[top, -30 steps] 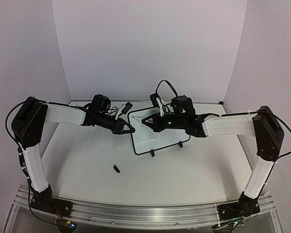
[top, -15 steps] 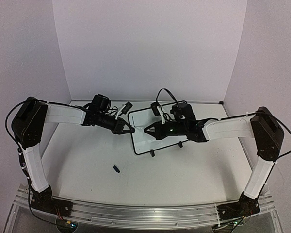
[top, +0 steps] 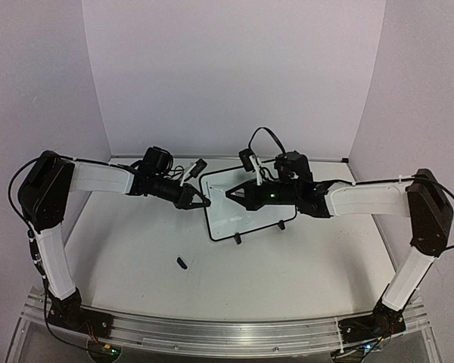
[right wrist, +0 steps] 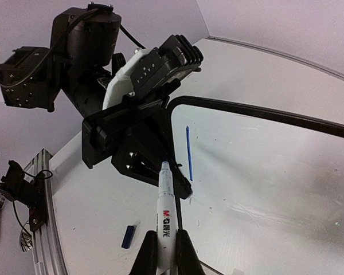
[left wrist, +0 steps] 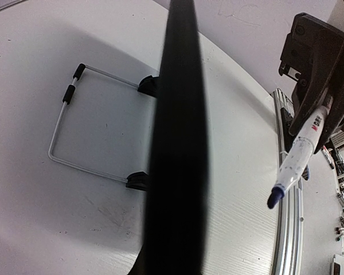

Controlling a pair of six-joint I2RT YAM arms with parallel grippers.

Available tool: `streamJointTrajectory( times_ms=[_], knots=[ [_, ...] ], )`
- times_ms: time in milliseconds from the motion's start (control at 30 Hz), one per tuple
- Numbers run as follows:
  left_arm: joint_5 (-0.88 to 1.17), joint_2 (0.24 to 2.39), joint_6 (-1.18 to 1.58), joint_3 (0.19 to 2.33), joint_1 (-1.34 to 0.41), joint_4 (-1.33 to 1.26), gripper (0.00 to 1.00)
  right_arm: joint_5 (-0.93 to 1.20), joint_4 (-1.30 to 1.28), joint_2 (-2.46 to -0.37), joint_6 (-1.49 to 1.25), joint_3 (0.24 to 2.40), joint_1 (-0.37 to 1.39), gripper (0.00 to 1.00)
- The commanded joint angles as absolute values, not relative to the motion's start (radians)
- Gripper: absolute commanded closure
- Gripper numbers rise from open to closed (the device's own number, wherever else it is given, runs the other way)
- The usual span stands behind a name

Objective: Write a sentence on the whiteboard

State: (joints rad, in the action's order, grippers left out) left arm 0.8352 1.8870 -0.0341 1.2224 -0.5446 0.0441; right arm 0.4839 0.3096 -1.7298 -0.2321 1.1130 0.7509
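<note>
Black-framed rectangular whiteboard (top: 246, 223) stands tilted mid-worktop (top: 136, 249), between the two arms. Left pincer (top: 202, 201) is clamped on its left edge. Right pincer (top: 231, 193) sits over the board's upper left, closed around a white plastic marker (right wrist: 165, 212) with a blue tip near the left frame; contact unclear. Barrel reads "M&G". One short blue marker stroke (right wrist: 188, 152) lies just beside the tip. Small blue cap (top: 181, 263) lies on the worktop, well apart.

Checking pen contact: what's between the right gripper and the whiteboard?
A white marker, clamped in the right gripper, points at the whiteboard near its left edge. The right wrist view shows it. Whether the tip touches cannot be told.
</note>
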Motion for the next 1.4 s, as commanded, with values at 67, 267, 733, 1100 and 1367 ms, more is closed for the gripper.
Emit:
streamJointTrajectory(
  times_ms=[67,267,733,1100,1367],
  knots=[
    [0.869,1.904,-0.041,1.247,-0.553,0.097,1.00,0.472,0.299,-1.769,-0.216,1.170,0.747,1.00],
    [0.869,1.904,-0.040,1.249,-0.553,0.099,1.00,0.459,0.290,-1.789,-0.216,1.186,0.747,1.00],
    [0.870,1.907,-0.040,1.250,-0.552,0.099,1.00,0.435,0.276,-1.821,-0.219,1.215,0.747,1.00],
    [0.871,1.910,-0.041,1.250,-0.552,0.100,1.00,0.358,0.275,-1.787,-0.222,1.168,0.747,1.00],
    [0.870,1.910,-0.041,1.252,-0.552,0.100,1.00,0.308,0.278,-1.746,-0.223,1.130,0.747,1.00]
  ],
)
